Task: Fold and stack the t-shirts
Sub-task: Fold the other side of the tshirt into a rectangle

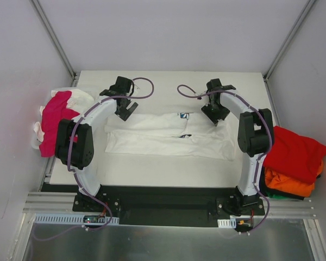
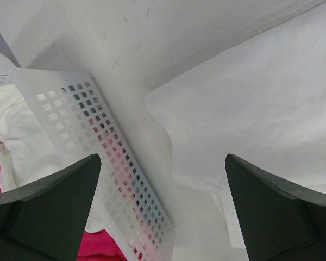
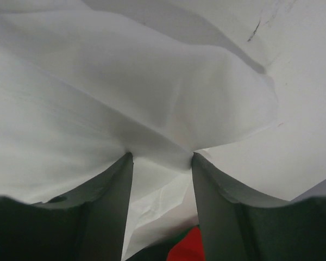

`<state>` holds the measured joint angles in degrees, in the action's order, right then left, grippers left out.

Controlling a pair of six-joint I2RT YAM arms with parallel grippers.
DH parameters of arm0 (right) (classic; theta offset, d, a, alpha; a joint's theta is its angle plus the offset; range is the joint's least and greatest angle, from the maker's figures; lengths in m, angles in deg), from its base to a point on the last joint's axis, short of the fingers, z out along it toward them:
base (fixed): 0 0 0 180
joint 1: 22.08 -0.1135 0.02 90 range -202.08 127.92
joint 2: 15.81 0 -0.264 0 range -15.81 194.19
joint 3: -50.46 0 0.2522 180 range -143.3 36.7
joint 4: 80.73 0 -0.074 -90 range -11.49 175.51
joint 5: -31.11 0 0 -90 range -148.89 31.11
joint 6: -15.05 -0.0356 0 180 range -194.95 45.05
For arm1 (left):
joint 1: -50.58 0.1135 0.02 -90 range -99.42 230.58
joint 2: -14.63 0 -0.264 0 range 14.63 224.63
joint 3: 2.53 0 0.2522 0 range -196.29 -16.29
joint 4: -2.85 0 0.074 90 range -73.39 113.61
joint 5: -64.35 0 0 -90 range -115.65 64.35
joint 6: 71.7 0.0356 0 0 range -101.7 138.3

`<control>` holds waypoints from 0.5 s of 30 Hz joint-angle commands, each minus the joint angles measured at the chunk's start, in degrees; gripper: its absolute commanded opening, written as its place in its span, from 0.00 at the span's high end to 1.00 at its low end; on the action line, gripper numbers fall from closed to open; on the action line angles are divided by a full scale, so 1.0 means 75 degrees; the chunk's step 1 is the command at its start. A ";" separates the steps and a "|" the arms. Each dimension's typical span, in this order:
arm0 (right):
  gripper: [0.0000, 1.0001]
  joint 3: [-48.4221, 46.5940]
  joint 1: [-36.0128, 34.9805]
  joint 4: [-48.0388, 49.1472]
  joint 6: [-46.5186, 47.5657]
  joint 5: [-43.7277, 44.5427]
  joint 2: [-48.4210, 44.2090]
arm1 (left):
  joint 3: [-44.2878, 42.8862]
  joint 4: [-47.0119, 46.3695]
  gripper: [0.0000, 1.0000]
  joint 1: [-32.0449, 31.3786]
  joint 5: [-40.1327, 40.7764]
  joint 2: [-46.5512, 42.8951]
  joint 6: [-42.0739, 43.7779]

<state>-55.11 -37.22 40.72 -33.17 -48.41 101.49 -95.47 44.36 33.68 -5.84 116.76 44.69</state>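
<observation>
Tee (image 1: pixel 163 138), white, lies crosswise over the middle of the table (image 1: pixel 152 171), doubled into a long band with a blue print showing at its far edge. Right gripper (image 1: pixel 214 117) presses on the band's far right part. Its fingers (image 3: pixel 108 206) stand half closed around a raised pleat of cloth; whether they grip it firmly I cannot tell. Left gripper (image 1: pixel 125 110) hovers over the band's far left end, fingers (image 2: pixel 49 206) spread wide and holding nothing. Basket (image 2: pixel 98 125) at the table's left edge holds a magenta tee (image 1: pixel 54 117) and white cloth. Red tee (image 1: pixel 293 152) lies on an orange tee (image 1: pixel 288 184) past the right edge. Folding looks midway; next, the left gripper likely needs to pinch its end too.
</observation>
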 commanded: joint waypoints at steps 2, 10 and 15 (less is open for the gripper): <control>0.60 -0.0427 0.0166 -0.0390 0.0160 -0.0600 0.0181 | 0.0092 0.0050 0.01 -0.0019 0.0030 -0.0070 -0.0097; 0.99 -0.0368 0.0167 -0.0566 0.0195 -0.0648 0.0088 | 0.0186 0.0050 0.01 -0.0031 0.0100 -0.0140 -0.0085; 0.99 -0.0228 0.0155 -0.0718 0.0102 -0.0612 -0.0311 | 0.0186 0.0050 0.01 -0.0019 0.0124 -0.0129 -0.0097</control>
<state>-56.12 -36.15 38.47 -32.06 -52.21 102.87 -94.27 44.38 33.68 -5.62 116.76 44.67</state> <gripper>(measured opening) 0.028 0.993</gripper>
